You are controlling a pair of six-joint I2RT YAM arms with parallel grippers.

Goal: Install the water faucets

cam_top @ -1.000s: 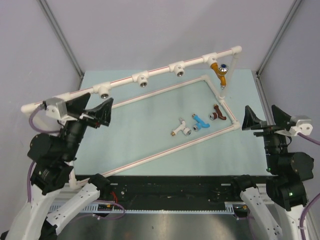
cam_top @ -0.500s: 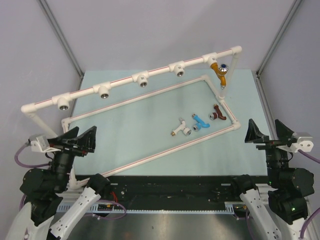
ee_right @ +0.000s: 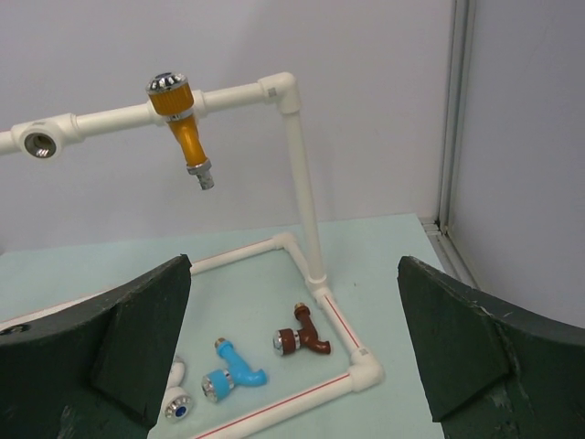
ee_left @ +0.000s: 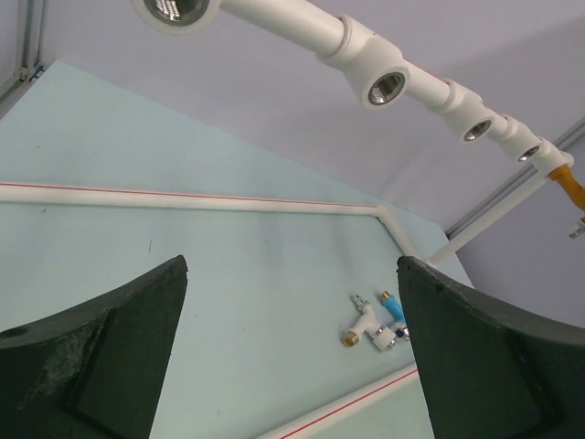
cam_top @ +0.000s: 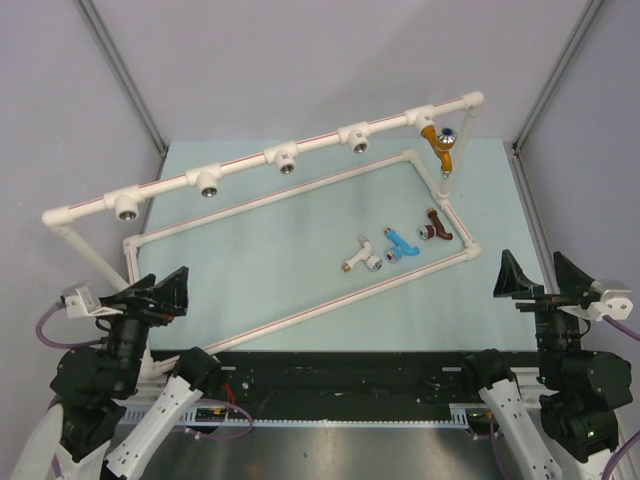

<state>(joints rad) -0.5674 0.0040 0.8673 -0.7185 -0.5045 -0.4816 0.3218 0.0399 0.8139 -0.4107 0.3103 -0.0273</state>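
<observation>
The orange faucet [cam_top: 440,143] hangs from the rightmost socket of the white pipe frame's top rail [cam_top: 240,168]; it also shows in the right wrist view [ee_right: 181,119]. The white faucet [cam_top: 361,256], blue faucet [cam_top: 401,243] and red-brown faucet [cam_top: 434,227] lie loose on the table inside the frame's base. The right wrist view shows the blue faucet [ee_right: 233,373] and red-brown faucet [ee_right: 303,334]. The left wrist view shows the white faucet [ee_left: 363,326]. My left gripper [cam_top: 150,290] is open and empty at the near left. My right gripper [cam_top: 540,275] is open and empty at the near right.
Four open silver-threaded T-sockets [cam_top: 284,157] sit along the top rail. The frame's base pipe [cam_top: 330,300] runs diagonally across the pale green table [cam_top: 250,270]. Grey walls and metal posts [cam_top: 125,75] enclose the table.
Both arms have drawn back toward the near edge and lowered; the left gripper moved furthest, from beside the rail's left end. The faucets have not moved.
</observation>
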